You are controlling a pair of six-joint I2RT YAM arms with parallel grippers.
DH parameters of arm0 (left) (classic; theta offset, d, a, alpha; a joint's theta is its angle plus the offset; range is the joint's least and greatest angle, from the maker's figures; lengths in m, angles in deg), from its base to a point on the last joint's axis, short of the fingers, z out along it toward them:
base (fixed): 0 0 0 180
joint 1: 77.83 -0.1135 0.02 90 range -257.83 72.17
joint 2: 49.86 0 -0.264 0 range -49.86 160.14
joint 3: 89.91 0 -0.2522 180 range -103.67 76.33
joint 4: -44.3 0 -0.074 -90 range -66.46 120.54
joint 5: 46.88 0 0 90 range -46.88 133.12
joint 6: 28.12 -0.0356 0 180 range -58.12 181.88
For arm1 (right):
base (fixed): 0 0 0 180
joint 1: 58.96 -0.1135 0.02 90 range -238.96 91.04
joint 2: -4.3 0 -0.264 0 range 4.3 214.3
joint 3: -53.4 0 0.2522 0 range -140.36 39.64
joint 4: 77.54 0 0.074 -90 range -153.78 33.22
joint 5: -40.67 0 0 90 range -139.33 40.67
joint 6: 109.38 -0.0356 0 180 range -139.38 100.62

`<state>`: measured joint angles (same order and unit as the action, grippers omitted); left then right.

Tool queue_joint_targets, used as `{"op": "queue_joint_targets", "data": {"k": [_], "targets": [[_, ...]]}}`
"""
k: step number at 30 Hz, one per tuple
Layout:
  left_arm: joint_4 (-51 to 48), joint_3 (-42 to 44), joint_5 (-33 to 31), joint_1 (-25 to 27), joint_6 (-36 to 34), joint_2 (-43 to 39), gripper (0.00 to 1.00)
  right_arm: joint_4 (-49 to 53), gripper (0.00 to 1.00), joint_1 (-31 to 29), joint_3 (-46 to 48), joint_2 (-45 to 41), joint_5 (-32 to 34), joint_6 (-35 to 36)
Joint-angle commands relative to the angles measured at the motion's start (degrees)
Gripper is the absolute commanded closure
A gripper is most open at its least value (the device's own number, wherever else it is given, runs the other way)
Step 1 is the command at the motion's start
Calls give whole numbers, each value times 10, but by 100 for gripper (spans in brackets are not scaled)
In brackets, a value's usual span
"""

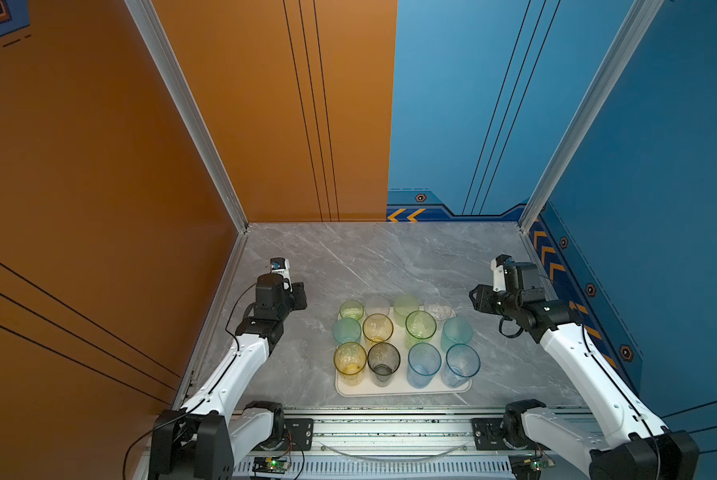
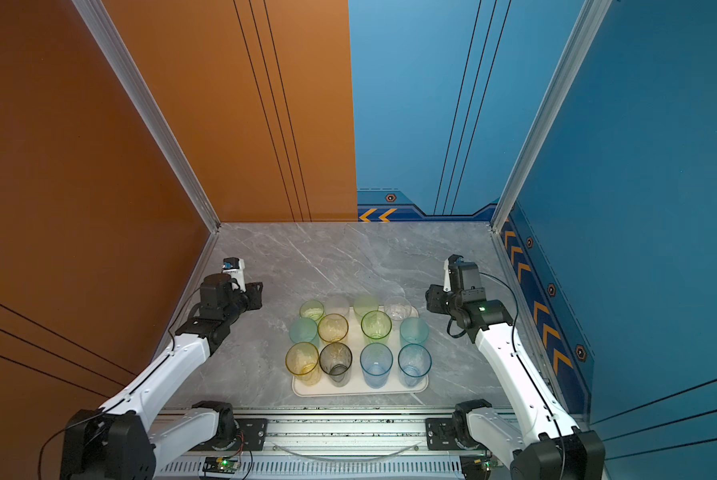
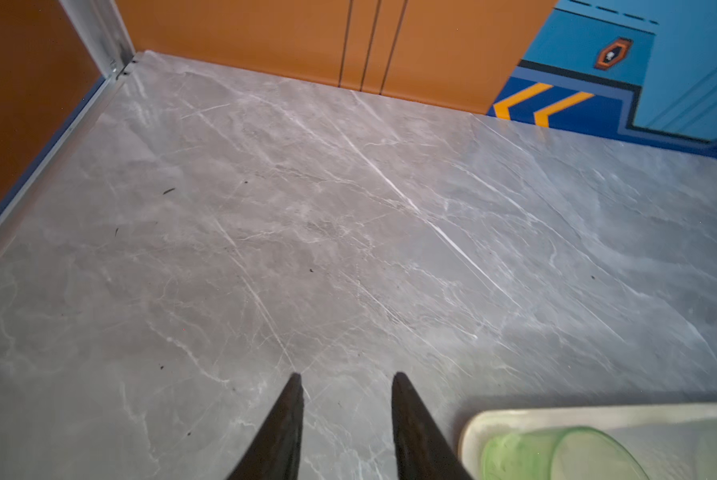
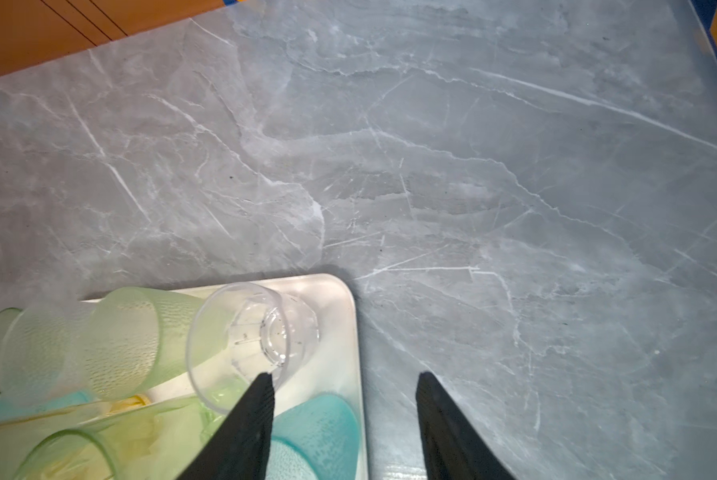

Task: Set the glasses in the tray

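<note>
Fingers [image 3: 282, 428] of the left gripper [image 3: 347, 376] show in the left wrist view as two dark points set moderately apart. Only the grey marble table [image 3: 348, 228] lies between them, and they hold nothing and touch nothing. Near one finger lies a corner of the tray [image 3: 515, 415], with a green glass [image 3: 556, 453] standing in it.

In the right wrist view the right gripper [image 4: 345, 376] stands wider, its fingers [image 4: 248, 428] empty. One fingertip overlaps a clear glass [image 4: 257, 332] at the tray [image 4: 344, 299] corner; it does not touch it. Beside that glass are a textured green glass [image 4: 140, 332] and a teal glass [image 4: 323, 424].

In both top views the tray [image 1: 402, 390] [image 2: 361, 390] lies near the front middle of the table. Twelve glasses [image 1: 384, 361] [image 2: 335, 359] stand upright in it in three rows of four, with yellow, grey and two blue in front. The left gripper [image 1: 300, 296] [image 2: 256, 295] hangs left of the tray and the right gripper [image 1: 475, 299] [image 2: 431, 298] right of it. Both are apart from the glasses, level with the back row.
</note>
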<state>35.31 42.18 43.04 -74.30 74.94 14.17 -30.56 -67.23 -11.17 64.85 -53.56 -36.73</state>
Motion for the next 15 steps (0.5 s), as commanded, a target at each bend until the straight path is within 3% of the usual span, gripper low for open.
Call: {"op": "queue_joint_targets", "data": {"k": [1, 3, 4, 9, 13, 14, 15], "targets": [[110, 32, -25, -19, -1, 37, 63, -75, 45, 26, 33, 10, 12, 12], [170, 56, -44, -26, -13, 58, 61, -101, 44, 42, 48, 23, 8, 11], [156, 49, -36, -38, -9, 62, 52, -112, 44, 51, 56, 30, 5, 11], [287, 97, -81, -44, -67, 81, 49, -176, 44, 84, 83, 74, -10, 0], [378, 136, -115, -45, -86, 120, 41, -228, 44, 98, 101, 103, -10, -6], [398, 142, -114, -45, -86, 133, 33, -238, 44, 98, 104, 107, -9, -9], [419, 146, -117, -44, -86, 150, 10, -249, 44, 100, 107, 111, -9, -11]]}}
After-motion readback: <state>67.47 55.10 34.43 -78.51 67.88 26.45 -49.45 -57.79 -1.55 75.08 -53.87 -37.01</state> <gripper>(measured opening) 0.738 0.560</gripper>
